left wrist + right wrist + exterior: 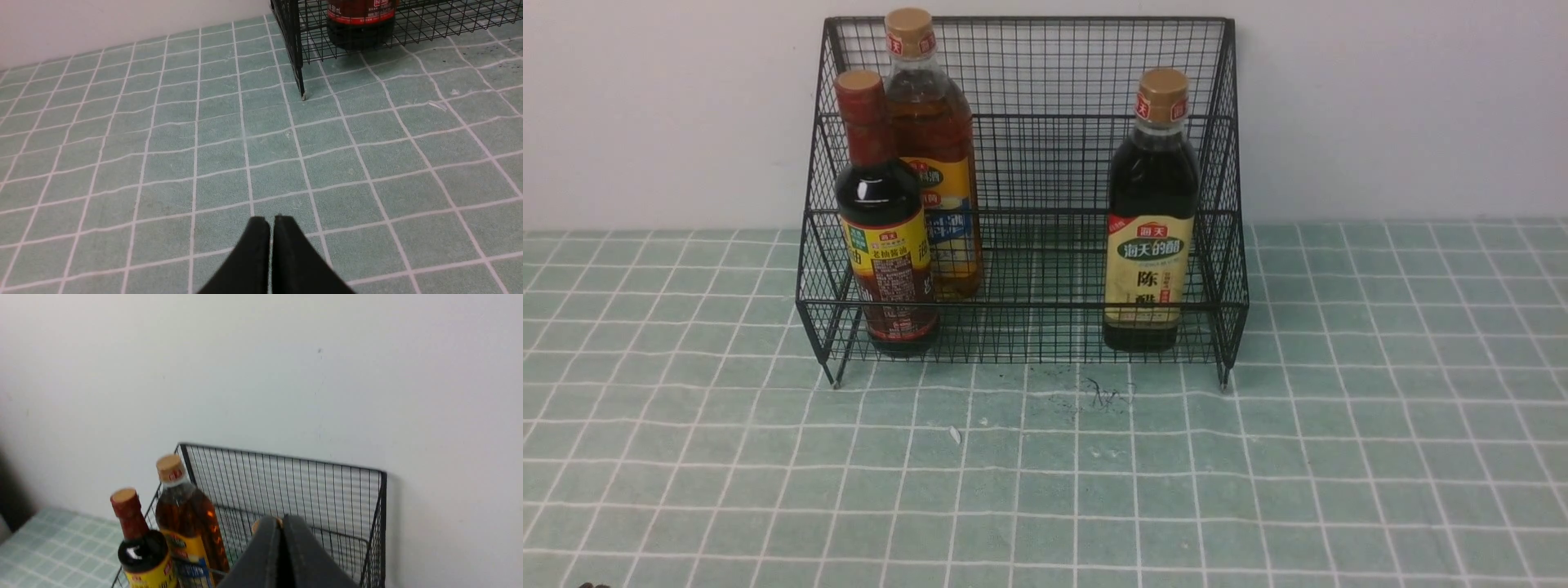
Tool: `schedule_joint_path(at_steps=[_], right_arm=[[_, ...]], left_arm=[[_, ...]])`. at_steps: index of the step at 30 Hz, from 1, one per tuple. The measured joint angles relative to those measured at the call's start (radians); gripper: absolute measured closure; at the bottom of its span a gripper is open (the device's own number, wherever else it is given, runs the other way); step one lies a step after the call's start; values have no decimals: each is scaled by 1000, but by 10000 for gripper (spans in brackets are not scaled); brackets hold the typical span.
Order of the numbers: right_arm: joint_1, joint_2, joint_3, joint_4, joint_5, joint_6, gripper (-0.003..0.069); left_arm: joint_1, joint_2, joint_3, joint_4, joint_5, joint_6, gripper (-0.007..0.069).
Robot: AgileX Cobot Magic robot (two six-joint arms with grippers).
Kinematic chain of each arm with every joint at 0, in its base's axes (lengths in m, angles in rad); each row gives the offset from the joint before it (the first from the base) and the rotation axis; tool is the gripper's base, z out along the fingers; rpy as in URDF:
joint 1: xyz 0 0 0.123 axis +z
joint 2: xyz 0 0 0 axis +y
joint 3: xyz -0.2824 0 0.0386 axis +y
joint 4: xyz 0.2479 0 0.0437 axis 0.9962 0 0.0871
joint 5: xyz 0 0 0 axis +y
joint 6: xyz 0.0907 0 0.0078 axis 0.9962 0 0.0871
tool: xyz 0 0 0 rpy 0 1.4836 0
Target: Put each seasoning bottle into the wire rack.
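1. Rack point(1023, 122): black wire mesh, upper centre of the front view, standing on the surface point(1045, 490) against the white wall point(645, 106).
2. Red-neck bottle point(885, 220): dark, yellow label, upright in the rack's front tier, left end.
3. Amber bottle point(934, 147): tan cap, upright just behind the red-neck bottle, on the rear tier.
4. Dark bottle point(1151, 216): tan cap, upright in the front tier, right end, well apart from the other two.
5. My left gripper point(271, 220): bottom centre of the left wrist view, pressed together, holding nothing, over bare green tiles, apart from the rack's corner foot.
6. My right gripper point(282, 520): bottom centre of the right wrist view, pressed together, empty, raised above the rack.
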Motion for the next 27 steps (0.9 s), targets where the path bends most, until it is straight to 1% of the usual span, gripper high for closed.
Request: schedule_joint_path(at_steps=[3,5,6,7,9,13,19,23,26,27], right_arm=[[0,-107,182,1,-198,3,673],[0,-166,289,2,-294,3,673],[0,-178,298,2,-304,3,673],[0,-222,372,2,-376,3,673],[0,-262,427,4,-418,3,673],[0,-315,527,-14,-431,-3,673],[0,-330,607,-186,-405,-105,673],[-3,-384,653,-216,-359,-100,673],[-41,-448,698,-219,-339,-87,673],[-88,-489,735,-219,-333,-73,673]], left_arm=[[0,0,0,0,0,0,631],[0,0,0,0,0,0,631],[0,0,0,0,0,0,631],[0,0,0,0,0,0,631],[0,0,0,0,0,0,631],[0,0,0,0,0,1,631],[0,0,0,0,0,1,631],[0,-1,0,0,0,1,631],[0,-2,0,1,0,1,631],[0,-2,0,1,0,1,631]])
